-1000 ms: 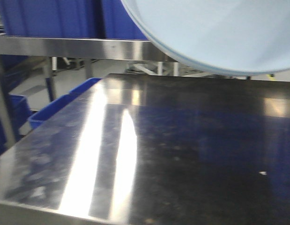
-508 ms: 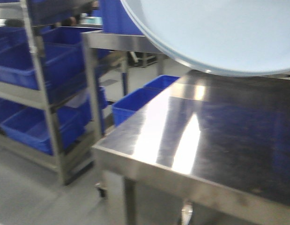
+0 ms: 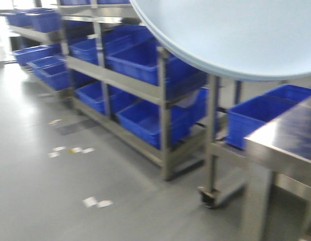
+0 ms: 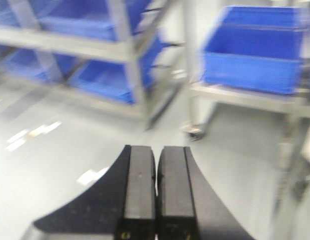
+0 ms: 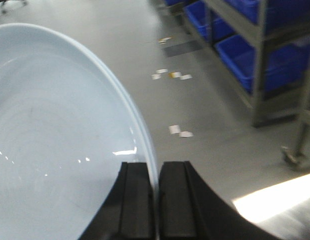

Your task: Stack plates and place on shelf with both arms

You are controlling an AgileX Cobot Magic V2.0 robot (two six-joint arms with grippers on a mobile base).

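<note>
Floor point(image 3: 55, 191): grey and glossy, seen in all three views.

Storage rack point(image 3: 163, 100): steel posts and rails, several tiers, running along the left and centre of the front view. Also seen blurred from the left wrist and at the upper right of the right wrist view.

Plates point(image 3: 235, 35): held high at the upper right of the front view, well above the floor and forward of the rack. Shown there from beneath only, as one pale disc, so the count cannot be told. Upper face with faint rings and glare point(image 5: 54, 150) shown by the right wrist view alone.

Steel table point(image 3: 281, 143): corner at the right edge of the front view, also at the lower right of the right wrist view.

Blue bins point(image 3: 145, 120): one or more per rack tier, plus two on a low ledge beside the table. Contents not discernible through the blur.

Right gripper point(image 5: 156, 167): fingers pinched narrowly on the plate rim, with the rim edge between the pads.

Left gripper point(image 4: 156, 150): fingers point(image 4: 140, 180) pressed together, holding nothing, over bare floor. Seen from its own wrist view only.

Caster point(image 3: 208, 196): under a rack post.

Paper scraps point(image 3: 95, 202): scattered on the floor.
</note>
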